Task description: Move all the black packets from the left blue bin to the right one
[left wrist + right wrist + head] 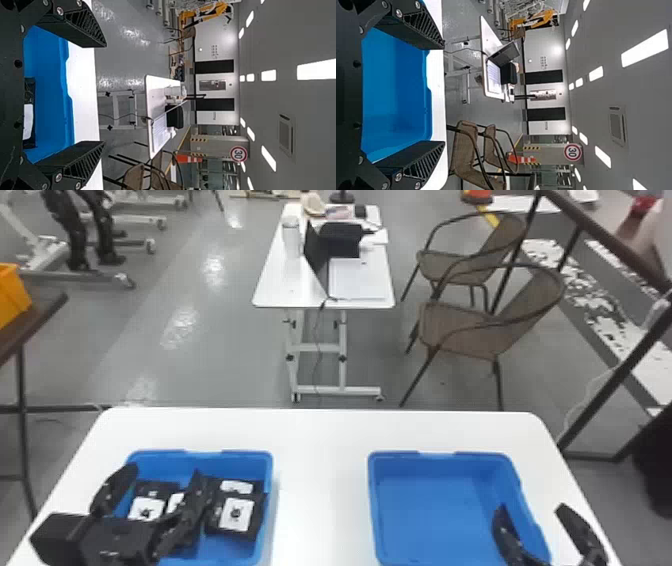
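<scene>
Black packets (233, 524) are all in your left blue bin (268, 475), white labels showing. Two overlap by the bin's right side; more sit toward the left, partly hidden by your left gripper (165, 470). That gripper has its fingers spread wide, nothing held; in the head view it's across the left bin. Your left wrist view has a packet (28, 114) down in the bin, clear of the fingers.

Your right gripper (531, 507) is also spread wide, nothing held. Head view puts it across the right wall of your right blue bin (425, 500), one finger on each side. Right bin has no packets in it. Both bins sit apart on the white table (320, 450).
</scene>
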Available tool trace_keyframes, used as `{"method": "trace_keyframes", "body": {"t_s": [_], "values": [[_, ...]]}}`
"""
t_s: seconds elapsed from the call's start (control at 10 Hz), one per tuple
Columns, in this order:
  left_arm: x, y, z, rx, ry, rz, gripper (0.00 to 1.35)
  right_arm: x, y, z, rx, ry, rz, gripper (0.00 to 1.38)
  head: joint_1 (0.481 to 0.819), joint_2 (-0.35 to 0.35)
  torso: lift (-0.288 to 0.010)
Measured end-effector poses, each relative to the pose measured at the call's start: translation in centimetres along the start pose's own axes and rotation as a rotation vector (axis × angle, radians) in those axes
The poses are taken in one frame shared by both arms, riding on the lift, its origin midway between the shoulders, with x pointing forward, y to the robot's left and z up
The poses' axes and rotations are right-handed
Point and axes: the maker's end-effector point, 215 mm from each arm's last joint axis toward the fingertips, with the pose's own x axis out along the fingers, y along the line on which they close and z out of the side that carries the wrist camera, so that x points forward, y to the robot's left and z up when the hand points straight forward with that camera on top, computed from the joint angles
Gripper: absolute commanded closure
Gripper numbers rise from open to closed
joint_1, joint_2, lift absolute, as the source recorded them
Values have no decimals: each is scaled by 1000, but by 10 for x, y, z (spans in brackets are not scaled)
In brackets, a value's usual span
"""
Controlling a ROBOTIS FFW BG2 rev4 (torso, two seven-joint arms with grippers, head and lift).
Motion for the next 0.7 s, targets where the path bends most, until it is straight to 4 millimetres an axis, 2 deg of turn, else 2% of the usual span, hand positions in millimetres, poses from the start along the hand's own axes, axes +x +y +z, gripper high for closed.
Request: {"method": "trace_keyframes", "body": {"t_s": [0.7], "values": [[0, 1, -6, -20, 13, 3, 159, 0, 1, -1, 9, 0, 2, 168, 695, -18, 0]]}}
